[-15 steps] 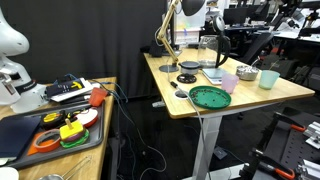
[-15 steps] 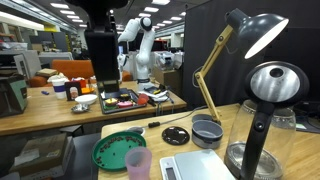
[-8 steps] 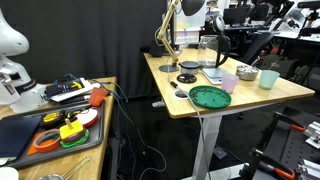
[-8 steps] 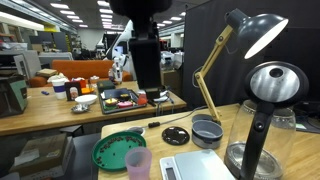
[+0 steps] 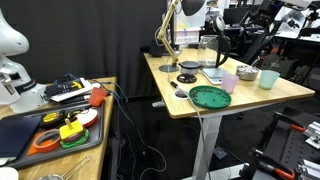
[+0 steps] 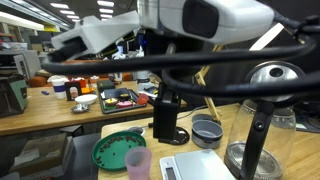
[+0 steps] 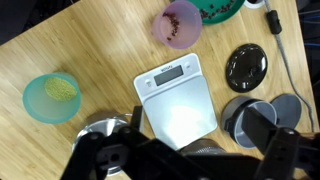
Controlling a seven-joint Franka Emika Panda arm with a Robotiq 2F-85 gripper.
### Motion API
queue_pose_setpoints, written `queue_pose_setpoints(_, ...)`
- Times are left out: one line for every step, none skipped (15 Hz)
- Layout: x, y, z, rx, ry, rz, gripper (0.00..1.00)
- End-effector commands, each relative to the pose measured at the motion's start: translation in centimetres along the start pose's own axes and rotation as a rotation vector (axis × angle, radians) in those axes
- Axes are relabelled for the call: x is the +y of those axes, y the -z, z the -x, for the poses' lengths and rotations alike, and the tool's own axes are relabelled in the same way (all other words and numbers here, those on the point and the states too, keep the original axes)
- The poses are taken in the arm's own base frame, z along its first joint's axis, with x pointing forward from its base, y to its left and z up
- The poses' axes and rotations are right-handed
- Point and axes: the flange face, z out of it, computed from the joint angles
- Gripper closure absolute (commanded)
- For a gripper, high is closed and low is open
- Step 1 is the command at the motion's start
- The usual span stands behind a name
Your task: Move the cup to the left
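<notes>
The cup point(image 7: 177, 23) is a small pink-lilac tumbler standing upright on the wooden table, next to the round green plate point(image 7: 222, 8). It shows in both exterior views point(image 5: 229, 83) point(image 6: 138, 163). My gripper point(image 7: 198, 135) is open and empty, high above the table over the white scale point(image 7: 178, 95), well apart from the cup. In an exterior view the gripper point(image 6: 165, 120) hangs dark above the table's middle.
A mint-green cup point(image 7: 52, 97) stands to one side of the scale. A black round lid point(image 7: 247, 67) and a grey bowl point(image 7: 250, 115) lie to its other side. A glass kettle point(image 6: 270, 110) and a desk lamp point(image 5: 168, 30) stand on the table.
The arm has moved a little down and across above this table and now fills much of an exterior view. The cup and the other things have not moved.
</notes>
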Motion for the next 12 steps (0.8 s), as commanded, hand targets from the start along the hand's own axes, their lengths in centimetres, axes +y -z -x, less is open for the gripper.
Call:
queue_pose_setpoints(-0.1, 0.1, -0.1, -0.001, -0.002, 0.002, 0.0)
queue_pose_setpoints(-0.2, 0.2, -0.2, -0.001, -0.003, 0.001, 0.0)
queue_pose_setpoints(-0.2, 0.3, -0.2, -0.001, -0.004, 0.001, 0.0)
queue_pose_setpoints(-0.1, 0.4, -0.2, -0.002, -0.005, 0.001, 0.0)
queue_pose_setpoints(-0.1, 0.4, -0.2, -0.002, -0.005, 0.001, 0.0)
queue_pose_setpoints(-0.1, 0.4, -0.2, -0.003, -0.005, 0.001, 0.0)
queue_pose_setpoints(-0.1, 0.4, -0.2, -0.003, -0.005, 0.001, 0.0)
queue_pose_setpoints(-0.1, 0.4, -0.2, -0.003, -0.005, 0.001, 0.0)
queue_pose_setpoints(-0.1, 0.4, -0.2, -0.003, -0.005, 0.001, 0.0)
queue_pose_setpoints(-0.3, 0.1, -0.4, 0.018, -0.019, 0.014, 0.0)
queue_pose_setpoints(-0.6, -0.6, -0.4, 0.005, -0.015, 0.03, 0.0)
queue_pose_setpoints(-0.7, -1.3, -0.3, 0.002, -0.02, 0.046, 0.0)
